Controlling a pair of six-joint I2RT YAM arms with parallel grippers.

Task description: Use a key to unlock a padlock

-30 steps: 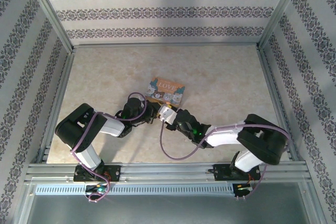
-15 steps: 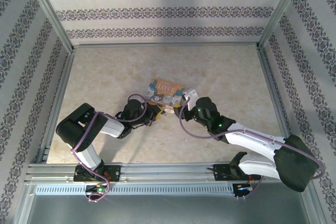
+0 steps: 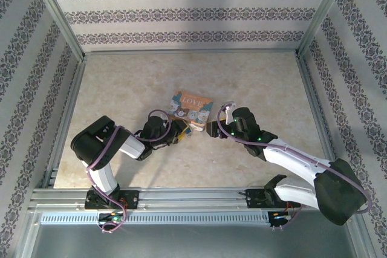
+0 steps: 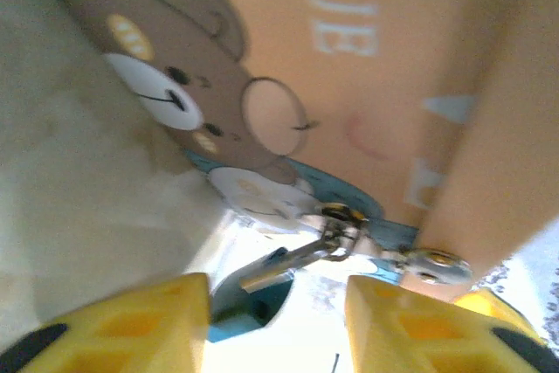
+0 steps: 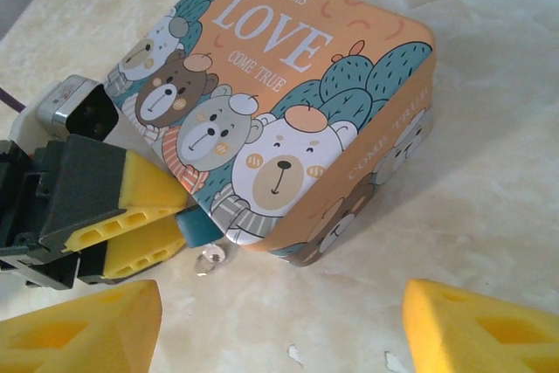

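Look for the padlock (image 5: 199,226) down on the table (image 3: 260,83), tucked against the near side of the orange tin (image 5: 288,85). Note a small metal ring (image 5: 210,257) just beside; cannot tell of any key seated in the lock. Flanked from the left by the left gripper (image 4: 278,303), pads parted to either side, not clamped on the body. Faced from the right by the right gripper (image 5: 281,303), spread wide and empty. Reads as a moment between grips, with no sign yet of a sprung shackle. Next, likely: pinch the body from the left, then open the left again, without shoving the tin.
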